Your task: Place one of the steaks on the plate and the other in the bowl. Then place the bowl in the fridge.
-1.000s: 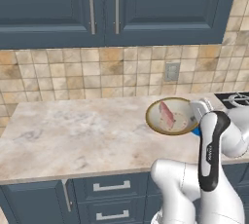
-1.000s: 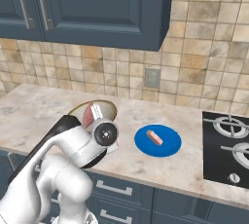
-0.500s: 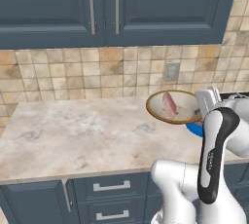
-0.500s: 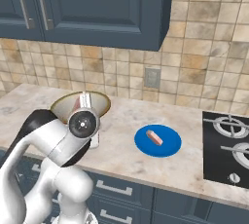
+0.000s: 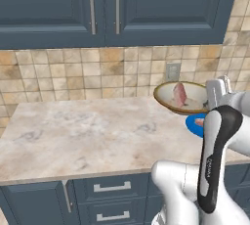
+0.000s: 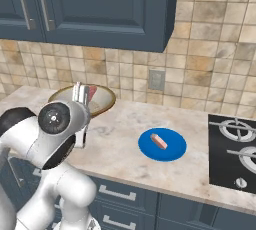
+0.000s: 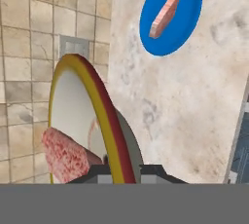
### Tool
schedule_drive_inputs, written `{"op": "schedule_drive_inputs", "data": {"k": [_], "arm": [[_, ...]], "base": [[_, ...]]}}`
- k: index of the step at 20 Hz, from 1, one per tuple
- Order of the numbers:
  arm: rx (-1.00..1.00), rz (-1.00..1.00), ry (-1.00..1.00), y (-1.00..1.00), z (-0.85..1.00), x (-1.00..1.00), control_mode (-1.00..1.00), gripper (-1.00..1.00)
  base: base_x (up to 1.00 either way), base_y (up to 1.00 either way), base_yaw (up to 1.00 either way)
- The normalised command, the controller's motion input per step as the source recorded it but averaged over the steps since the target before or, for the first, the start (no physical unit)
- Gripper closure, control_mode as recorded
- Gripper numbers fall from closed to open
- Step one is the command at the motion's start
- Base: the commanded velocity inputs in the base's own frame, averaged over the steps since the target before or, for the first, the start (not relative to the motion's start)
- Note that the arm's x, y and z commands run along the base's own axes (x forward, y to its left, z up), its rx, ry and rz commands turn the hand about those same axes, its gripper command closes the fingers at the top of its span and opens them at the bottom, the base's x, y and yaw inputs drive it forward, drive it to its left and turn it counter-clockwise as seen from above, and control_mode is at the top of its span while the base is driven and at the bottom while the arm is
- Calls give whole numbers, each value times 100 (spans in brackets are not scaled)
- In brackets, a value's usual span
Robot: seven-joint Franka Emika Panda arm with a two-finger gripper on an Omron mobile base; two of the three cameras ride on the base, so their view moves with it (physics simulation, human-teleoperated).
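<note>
On the left a beige marbled counter (image 5: 83, 136) stretches bare under dark blue cabinets (image 5: 102, 9) and a tan tiled backsplash (image 5: 73, 75). Further right the bowl (image 5: 181, 98) is lifted above the counter and tilted, its tan rim thin and its pale inside smooth; one steak (image 5: 179, 93), a mottled pink slab, lies against the inner wall. In the hand view the rim shows yellow and red bands, edge-on, and runs down between the two finger tips. The gripper (image 5: 218, 93) is clamped on the bowl's right rim, jaws nearly together. Below it, the white arm rises in a dark-jointed bend, with the wrist turned sideways. To the right of the bowl, the plate (image 6: 162, 144), a flat glossy blue disc, rests on the counter with the second steak (image 6: 159, 141), a small pinkish bar, near its centre. At the far right in the right base view sits a black stovetop (image 6: 232, 146).
</note>
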Motion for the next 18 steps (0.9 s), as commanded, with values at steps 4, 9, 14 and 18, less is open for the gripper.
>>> {"op": "schedule_drive_inputs", "data": {"k": [4, 9, 14, 18], "arm": [[1, 0, -18, 0, -1, -93, -100, 100], [0, 0, -24, 19, 10, -99, -100, 100], [0, 0, 0, 0, 0, 0, 100, 100], [0, 0, 0, 0, 0, 0, 100, 100]], "base": [[0, 0, 0], [0, 0, 0], [-52, 29, -11], [0, -3, -89]]}}
